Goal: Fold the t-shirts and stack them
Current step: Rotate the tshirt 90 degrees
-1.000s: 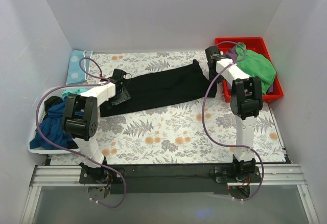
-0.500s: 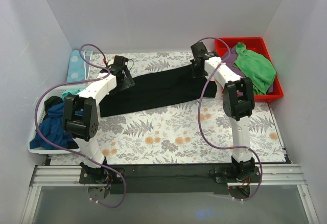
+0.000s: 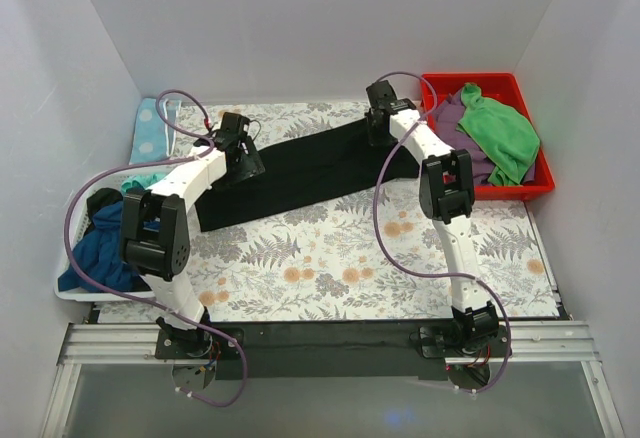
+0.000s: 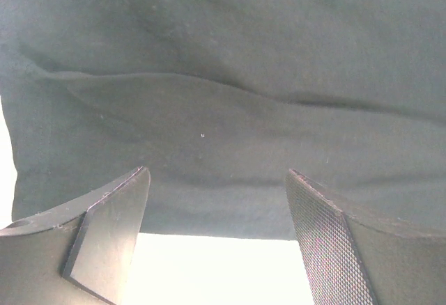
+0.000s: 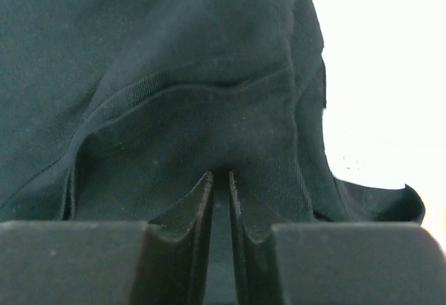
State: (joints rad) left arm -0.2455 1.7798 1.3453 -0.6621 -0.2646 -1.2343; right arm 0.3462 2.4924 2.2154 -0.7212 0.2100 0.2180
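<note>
Shirt (image 3: 300, 173), black, long strip, lies centre-far. Left gripper (image 4: 217, 180) jaws wide over its left end. Right gripper (image 5: 221, 177) nearly closed at right end, grip unclear. Best to pinch both ends evenly before folding.

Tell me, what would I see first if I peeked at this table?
A long black t-shirt lies across the middle of the flowery table, with the left gripper open over one end and the right gripper at the other. A red bin at the far right holds a bright green cloth.
</note>
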